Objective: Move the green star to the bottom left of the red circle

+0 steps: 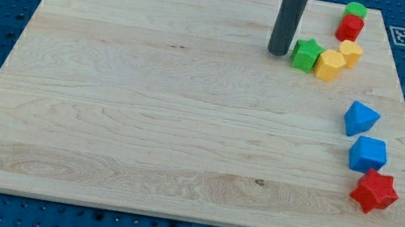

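Note:
The green star [306, 54] lies near the view's top right, touching a yellow block [329, 65] on its right. The red circle [350, 28] stands further up and to the right, just below a green round block [356, 10]. The green star sits below and to the left of the red circle, about a block's width away. My tip [277, 51] rests on the board just left of the green star, close to it or touching it. The dark rod rises from it to the view's top edge.
A second yellow block [351, 53] touches the first one on its upper right. Down the view's right side lie a blue block [361, 118], a blue cube-like block [367, 154] and a red star [374, 191]. The wooden board [144, 121] ends just beyond them.

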Motion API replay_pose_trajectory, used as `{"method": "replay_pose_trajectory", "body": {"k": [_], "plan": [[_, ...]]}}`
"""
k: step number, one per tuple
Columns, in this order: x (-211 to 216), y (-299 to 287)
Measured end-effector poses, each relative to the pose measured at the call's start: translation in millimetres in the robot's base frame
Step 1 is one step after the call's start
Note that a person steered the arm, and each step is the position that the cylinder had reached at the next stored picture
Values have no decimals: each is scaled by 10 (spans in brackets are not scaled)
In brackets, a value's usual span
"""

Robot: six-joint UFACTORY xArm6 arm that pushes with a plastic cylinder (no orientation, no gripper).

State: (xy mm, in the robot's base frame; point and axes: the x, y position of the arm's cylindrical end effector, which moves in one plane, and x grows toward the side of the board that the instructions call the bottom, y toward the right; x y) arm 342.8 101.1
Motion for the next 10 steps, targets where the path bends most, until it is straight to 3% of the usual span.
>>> {"method": "replay_pose_trajectory", "body": {"k": [1, 3, 6, 7, 8, 10], "plan": [[7, -62], [-633, -150], [-49, 74], [2, 152], [-231, 222], [393, 250]]}}
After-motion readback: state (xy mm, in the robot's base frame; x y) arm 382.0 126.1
